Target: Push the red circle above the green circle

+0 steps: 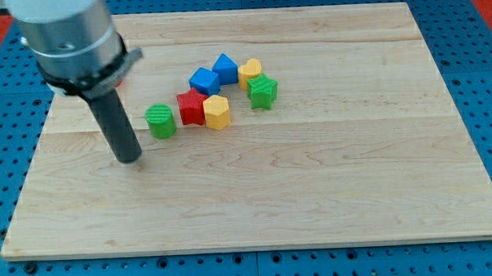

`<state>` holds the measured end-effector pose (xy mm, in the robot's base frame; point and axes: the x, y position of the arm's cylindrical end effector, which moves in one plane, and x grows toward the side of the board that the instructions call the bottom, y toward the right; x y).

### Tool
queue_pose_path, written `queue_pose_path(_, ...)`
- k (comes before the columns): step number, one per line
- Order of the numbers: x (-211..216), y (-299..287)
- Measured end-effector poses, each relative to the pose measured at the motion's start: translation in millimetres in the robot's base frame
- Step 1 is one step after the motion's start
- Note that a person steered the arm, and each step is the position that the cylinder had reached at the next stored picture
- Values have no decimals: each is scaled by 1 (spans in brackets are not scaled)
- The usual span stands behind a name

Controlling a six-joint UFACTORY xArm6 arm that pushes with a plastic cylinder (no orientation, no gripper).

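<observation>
The green circle (pixel 160 121) stands on the wooden board (pixel 314 177), left of the block cluster. My tip (pixel 129 159) rests on the board just left of and slightly below the green circle, a small gap apart. A small sliver of red (pixel 120 79) shows at the right edge of the arm's body, up and left of the green circle. It may be the red circle, and the arm hides most of it.
Right of the green circle lie a red star (pixel 192 107) and a yellow hexagon (pixel 217 112). Above them are two blue blocks (pixel 203 80) (pixel 225 68), a yellow heart (pixel 250 71) and a green star (pixel 262 91). The arm's grey body (pixel 67 38) covers the board's top left corner.
</observation>
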<state>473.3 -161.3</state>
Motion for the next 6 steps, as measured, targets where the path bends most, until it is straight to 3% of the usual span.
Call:
queue_pose_path(1, -48, 84)
queue_pose_path(2, -42, 66)
queue_pose_path(3, -36, -82)
queue_pose_path(4, -103, -143)
queue_pose_path(5, -151, -103)
queue_pose_path(6, -151, 4)
